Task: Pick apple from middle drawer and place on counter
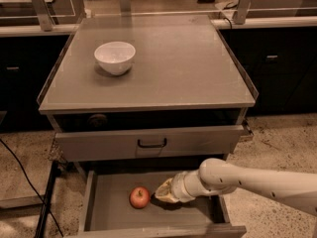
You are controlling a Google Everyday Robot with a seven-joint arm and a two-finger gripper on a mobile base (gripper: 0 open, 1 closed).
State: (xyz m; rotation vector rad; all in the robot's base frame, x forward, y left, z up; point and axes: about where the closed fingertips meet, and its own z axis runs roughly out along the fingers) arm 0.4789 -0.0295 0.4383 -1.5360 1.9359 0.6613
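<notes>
Grey sheet metal forms the wide, shallow middle drawer (111, 212), which stands open so that its flat floor can be reached. The small round red-and-yellow apple (139, 197) rests on that floor, left of centre and clear of the walls.

Your gripper (164, 191), the pale yellowish tip of the white cylindrical arm (257, 180), sits low inside the drawer just right of the apple and aimed at it. Contact cannot be confirmed, and whether the gripper is open or closed cannot be told.

The arm comes in from the apple's right over the drawer's side wall. This is probably because the shut grey drawer front with a small black handle (99, 144), directly above and behind the apple, leaves little headroom for a vertical approach.

Judged stage: final approach, grasp not yet made.

Well above and behind the apple lies the large flat grey bench with a raised rim (193, 68), the place of delivery. A white ceramic bowl (115, 57) stands on it, up and slightly left of the apple, so favour the bare area further right. Being round, the apple may roll if you nudge it from one side.
</notes>
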